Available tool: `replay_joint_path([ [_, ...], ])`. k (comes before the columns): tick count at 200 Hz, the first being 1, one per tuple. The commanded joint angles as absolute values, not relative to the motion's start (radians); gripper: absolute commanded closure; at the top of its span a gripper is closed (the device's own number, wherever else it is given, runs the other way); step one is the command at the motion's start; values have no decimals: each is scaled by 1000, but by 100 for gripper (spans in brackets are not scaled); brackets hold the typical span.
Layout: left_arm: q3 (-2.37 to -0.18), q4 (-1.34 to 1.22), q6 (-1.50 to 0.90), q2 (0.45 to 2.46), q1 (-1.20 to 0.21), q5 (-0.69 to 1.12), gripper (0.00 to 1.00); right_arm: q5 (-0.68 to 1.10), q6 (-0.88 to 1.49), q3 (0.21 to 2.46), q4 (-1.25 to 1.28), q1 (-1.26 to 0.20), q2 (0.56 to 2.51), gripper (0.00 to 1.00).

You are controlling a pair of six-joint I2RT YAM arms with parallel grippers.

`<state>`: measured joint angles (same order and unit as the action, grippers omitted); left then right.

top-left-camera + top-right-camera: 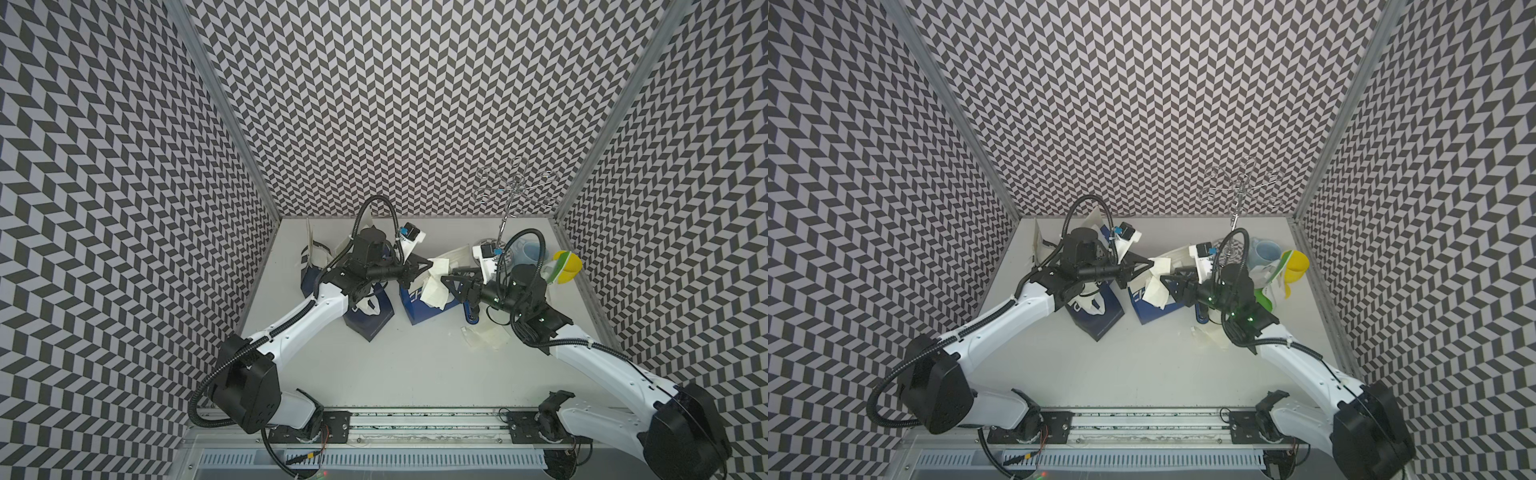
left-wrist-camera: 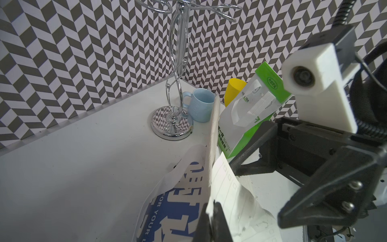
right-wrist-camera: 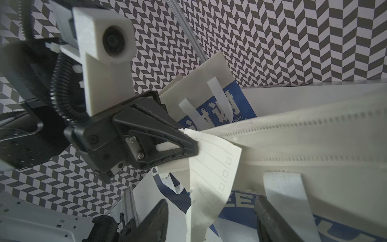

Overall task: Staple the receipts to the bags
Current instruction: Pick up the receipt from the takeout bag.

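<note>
Right wrist view tells it: the left jaws are clamped tight on one corner of a receipt (image 3: 211,167), which droops crumpled over the blue bag (image 1: 417,311) standing on the desk (image 1: 415,374). We see the right jaws spread wide and empty, just beside the slip. Any tug could tear the thin paper or pull it free of that small pinch. The stapler (image 1: 471,316) sits unheld under the right arm (image 1: 590,357).
</note>
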<state>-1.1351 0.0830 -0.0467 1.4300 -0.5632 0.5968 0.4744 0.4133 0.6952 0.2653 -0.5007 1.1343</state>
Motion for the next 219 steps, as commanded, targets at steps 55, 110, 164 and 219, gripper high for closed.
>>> replay_joint_path([
  [55,-1114,-9,-81,1391,-571,641,100,718,553,671,508,-499,1200,79],
  [110,-1111,29,-45,1365,-571,640,65,410,423,729,274,-499,1162,100],
  [164,-1114,37,-26,1367,-570,688,46,323,347,848,133,-495,1216,100],
  [219,-1111,24,-37,1349,-523,723,43,778,374,785,224,-480,1184,100],
])
